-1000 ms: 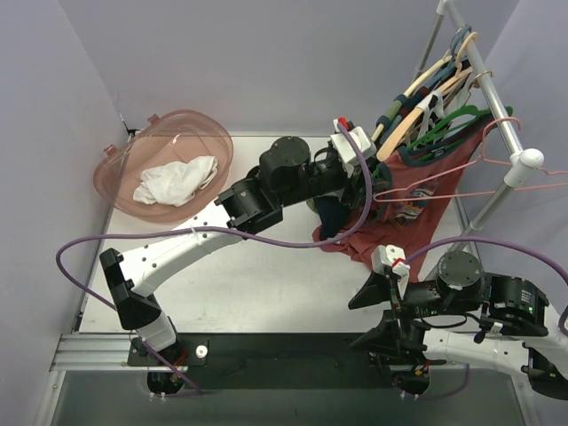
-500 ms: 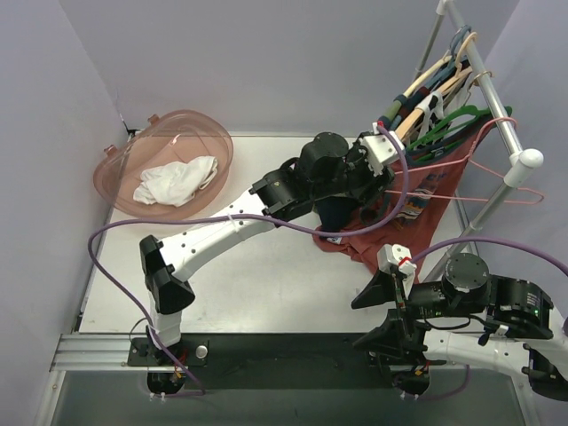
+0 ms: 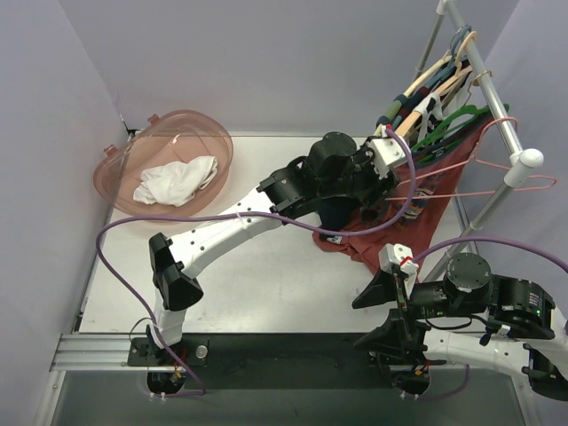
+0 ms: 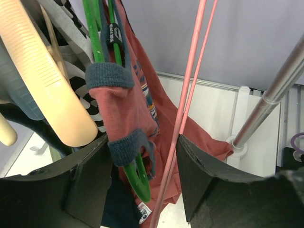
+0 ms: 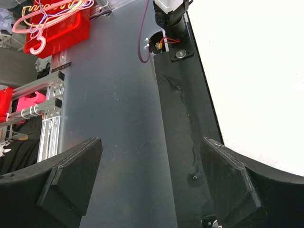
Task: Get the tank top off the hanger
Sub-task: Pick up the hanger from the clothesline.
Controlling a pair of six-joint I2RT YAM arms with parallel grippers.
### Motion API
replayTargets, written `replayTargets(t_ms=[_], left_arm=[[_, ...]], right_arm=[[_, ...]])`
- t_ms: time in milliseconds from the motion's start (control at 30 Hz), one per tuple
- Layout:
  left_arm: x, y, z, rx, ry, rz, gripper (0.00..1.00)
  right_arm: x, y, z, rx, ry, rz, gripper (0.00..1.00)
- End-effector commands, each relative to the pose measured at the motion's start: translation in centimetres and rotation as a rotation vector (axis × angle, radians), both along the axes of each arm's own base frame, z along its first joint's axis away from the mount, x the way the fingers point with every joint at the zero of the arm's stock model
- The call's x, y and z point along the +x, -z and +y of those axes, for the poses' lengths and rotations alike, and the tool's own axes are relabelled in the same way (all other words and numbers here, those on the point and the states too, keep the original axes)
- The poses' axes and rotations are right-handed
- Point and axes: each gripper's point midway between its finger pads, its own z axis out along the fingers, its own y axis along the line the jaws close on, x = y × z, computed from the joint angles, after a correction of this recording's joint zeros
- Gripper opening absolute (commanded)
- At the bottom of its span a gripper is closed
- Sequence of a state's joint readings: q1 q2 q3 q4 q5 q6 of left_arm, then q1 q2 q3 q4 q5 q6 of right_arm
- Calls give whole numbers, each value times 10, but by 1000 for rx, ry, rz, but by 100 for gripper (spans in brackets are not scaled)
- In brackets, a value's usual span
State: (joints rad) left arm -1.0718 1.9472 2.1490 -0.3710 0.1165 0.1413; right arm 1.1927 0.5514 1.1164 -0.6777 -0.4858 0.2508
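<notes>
Well, the left gripper (image 4: 145, 142) gapes around a strap of the red tank top (image 4: 126, 109), hung on its green hanger (image 4: 95, 33) at the rack (image 4: 280, 85), while the right gripper (image 5: 149, 161) sits open and empty.

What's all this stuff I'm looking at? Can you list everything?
tank top: one, red with dark blue trim, on the green hanger
green hanger: one, green, rack
wire hanger: one, pink, beside the tank top
cream hangers: at least two, cream, rack
rack: one, silver, right
basket: one, pink, far left
cloth: one, white, in basket
table: one, white
left gripper: black, open around a strap
right gripper: black, open, near edge
</notes>
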Motion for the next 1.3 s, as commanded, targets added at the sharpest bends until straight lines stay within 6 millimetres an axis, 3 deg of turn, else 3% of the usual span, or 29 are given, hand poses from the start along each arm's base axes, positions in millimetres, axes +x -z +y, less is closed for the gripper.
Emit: replayTargets(t_ms=[0, 233, 667, 1267], left_arm=[[-20, -54, 17, -113, 50, -36, 65], [-23, -79, 26, -182, 31, 10, 65], [10, -66, 27, -184, -84, 77, 44], [25, -39, 8, -114, -80, 43, 43]], right_arm=[[-2, -13, -1, 36, -5, -12, 86], [-1, -11, -2, 32, -3, -14, 86], [-3, -13, -5, 41, 1, -8, 86], [-4, -17, -5, 51, -7, -12, 86]])
